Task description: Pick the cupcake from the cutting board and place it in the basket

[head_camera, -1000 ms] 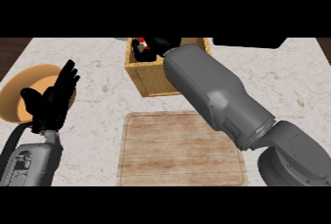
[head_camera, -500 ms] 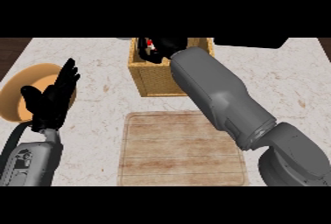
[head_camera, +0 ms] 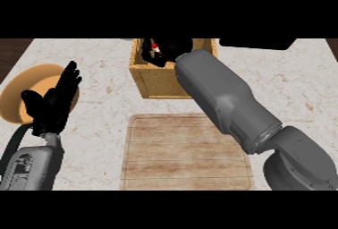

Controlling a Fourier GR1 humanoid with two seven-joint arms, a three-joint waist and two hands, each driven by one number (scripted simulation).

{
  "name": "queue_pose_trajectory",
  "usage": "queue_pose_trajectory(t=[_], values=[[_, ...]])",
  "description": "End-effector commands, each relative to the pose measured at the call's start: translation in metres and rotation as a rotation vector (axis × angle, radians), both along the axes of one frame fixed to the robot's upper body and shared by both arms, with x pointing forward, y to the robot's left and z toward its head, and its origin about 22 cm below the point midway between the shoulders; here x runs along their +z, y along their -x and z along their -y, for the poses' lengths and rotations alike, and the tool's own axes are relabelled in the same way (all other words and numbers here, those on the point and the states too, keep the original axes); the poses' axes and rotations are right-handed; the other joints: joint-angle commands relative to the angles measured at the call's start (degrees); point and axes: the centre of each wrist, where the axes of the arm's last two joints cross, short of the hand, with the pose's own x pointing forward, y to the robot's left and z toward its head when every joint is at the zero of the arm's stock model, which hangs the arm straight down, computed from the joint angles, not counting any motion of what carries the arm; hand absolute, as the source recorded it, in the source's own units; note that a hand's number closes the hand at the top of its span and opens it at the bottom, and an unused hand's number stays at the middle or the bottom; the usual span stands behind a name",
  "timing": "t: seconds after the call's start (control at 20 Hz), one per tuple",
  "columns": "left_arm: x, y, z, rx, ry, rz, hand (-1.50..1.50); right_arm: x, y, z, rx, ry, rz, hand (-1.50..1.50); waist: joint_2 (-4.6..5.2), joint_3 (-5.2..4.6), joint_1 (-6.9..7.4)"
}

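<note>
The cupcake (head_camera: 155, 46) shows only as a small red and white bit inside the woven basket (head_camera: 157, 81) at the counter's back. My right hand (head_camera: 165, 53) is down in the basket, fingers curled round the cupcake and hiding most of it. The right forearm (head_camera: 224, 103) stretches from the lower right across the basket's right side. Nothing lies on the wooden cutting board (head_camera: 188, 154), which sits in front of the basket. At the left, my left hand (head_camera: 51, 105) rests open with its fingers up.
An orange bowl (head_camera: 20, 96) lies at the left edge, partly behind the left hand. The right forearm covers the basket's right wall and the board's upper right corner. A dark object (head_camera: 257, 43) sits at the back right.
My right hand with the cupcake has shifted a little to the right and further inside the basket. The left hand has stayed where it was.
</note>
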Motion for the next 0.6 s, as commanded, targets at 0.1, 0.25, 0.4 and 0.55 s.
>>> queue_pose_trajectory(t=[0.1, 0.25, 0.4, 0.55], values=[[-0.004, 0.008, 0.004, -0.015, 0.003, 0.005, 0.00, -0.024, 0.000, 0.012, -0.019, 0.035, -0.056, 1.50, 0.76, -0.06, 0.66], [-0.010, 0.002, 0.000, 0.027, 0.004, -0.013, 0.00, -0.023, -0.003, 0.017, -0.048, 0.026, -0.120, 1.50, 0.66, -0.06, -0.82], [-0.009, 0.010, -0.014, 0.005, -0.007, -0.014, 0.00, -0.021, -0.006, 0.022, -0.116, 0.065, -0.162, 1.50, 0.53, -0.07, -0.42], [0.011, -0.006, 0.009, -0.014, 0.020, 0.011, 0.00, -0.011, -0.004, 0.012, -0.179, 0.050, -0.174, 1.50, 0.76, -0.07, 0.48]])
